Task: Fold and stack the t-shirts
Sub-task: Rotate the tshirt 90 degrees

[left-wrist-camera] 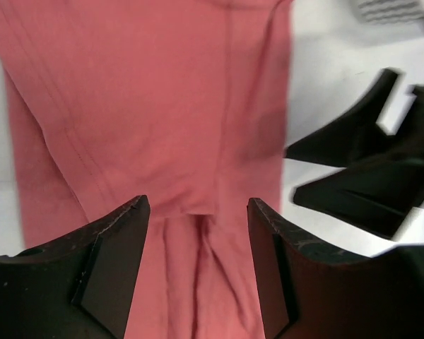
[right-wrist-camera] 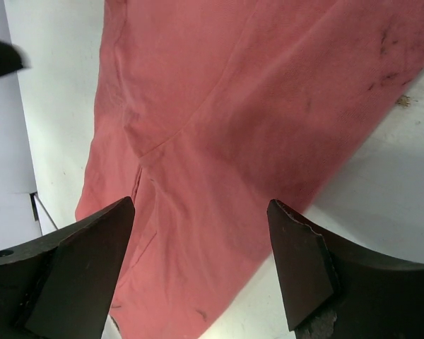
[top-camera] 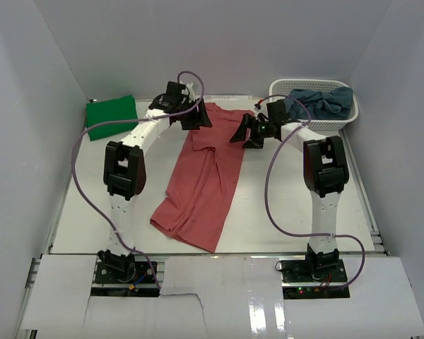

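A salmon-red cloth t-shirt [top-camera: 201, 180] lies lengthwise on the white table [top-camera: 283, 212]. The left gripper [top-camera: 198, 120] and right gripper [top-camera: 242, 134] hang over its far end, both spread wide and empty.

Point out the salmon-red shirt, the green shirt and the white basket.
salmon-red shirt [top-camera: 201, 185]: top external view, middle of its body.
green shirt [top-camera: 112, 116]: top external view, centre of the cloth.
white basket [top-camera: 332, 125]: top external view, near wall.

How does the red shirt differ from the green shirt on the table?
The red shirt is salmon; the green shirt is bright green. The green shirt is folded into a small rectangle; the red shirt lies long, only partly folded. The green shirt sits at the far left; the red shirt lies in the middle. Both rest on the table.
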{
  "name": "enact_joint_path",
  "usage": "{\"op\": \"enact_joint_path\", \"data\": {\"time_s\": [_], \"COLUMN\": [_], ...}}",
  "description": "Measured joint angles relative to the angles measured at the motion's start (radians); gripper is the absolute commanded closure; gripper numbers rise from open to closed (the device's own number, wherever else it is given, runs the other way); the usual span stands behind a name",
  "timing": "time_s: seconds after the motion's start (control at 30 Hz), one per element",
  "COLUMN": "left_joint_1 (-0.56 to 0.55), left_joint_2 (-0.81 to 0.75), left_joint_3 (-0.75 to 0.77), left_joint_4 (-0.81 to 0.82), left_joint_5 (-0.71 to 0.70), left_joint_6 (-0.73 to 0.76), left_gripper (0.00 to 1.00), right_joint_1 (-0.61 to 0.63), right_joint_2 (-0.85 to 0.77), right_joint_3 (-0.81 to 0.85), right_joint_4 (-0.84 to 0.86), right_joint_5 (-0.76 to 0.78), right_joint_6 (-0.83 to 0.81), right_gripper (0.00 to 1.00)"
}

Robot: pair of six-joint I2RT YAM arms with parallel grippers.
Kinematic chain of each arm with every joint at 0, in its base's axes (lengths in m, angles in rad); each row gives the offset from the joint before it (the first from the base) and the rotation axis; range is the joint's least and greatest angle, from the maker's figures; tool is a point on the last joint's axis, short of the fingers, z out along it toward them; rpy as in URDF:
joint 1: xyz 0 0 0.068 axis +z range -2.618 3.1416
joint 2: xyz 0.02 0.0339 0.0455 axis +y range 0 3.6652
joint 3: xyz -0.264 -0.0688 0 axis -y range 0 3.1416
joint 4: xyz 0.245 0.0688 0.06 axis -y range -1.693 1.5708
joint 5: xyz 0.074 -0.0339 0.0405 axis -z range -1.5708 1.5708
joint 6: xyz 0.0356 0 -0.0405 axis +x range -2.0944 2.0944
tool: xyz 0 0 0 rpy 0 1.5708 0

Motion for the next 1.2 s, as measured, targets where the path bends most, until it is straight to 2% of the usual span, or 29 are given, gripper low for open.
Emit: {"op": "enact_joint_path", "data": {"time_s": [0.23,0.67,0.87,1.2], "left_joint_1": [0.023,0.090,0.100,0.101], "left_joint_2": [0.158,0.213,0.279,0.282], "left_joint_3": [0.000,0.086,0.095,0.105], "left_joint_4": [-0.005,0.039,0.053,0.042], "left_joint_5": [0.030,0.051,0.077,0.054], "left_joint_6": [-0.002,-0.013,-0.027,-0.020], "left_gripper": [0.32,0.32,0.31,0.32], "right_joint_1": [0.002,0.002,0.002,0.000], "right_joint_2": [0.055,0.138,0.147,0.167], "right_joint_3": [0.034,0.143,0.163,0.206], "right_joint_4": [0.038,0.030,0.007,-0.026], "right_joint_5": [-0.018,-0.014,0.005,0.024], "right_joint_6": [0.021,0.033,0.026,0.011], "right_gripper": [0.18,0.17,0.17,0.17]}}
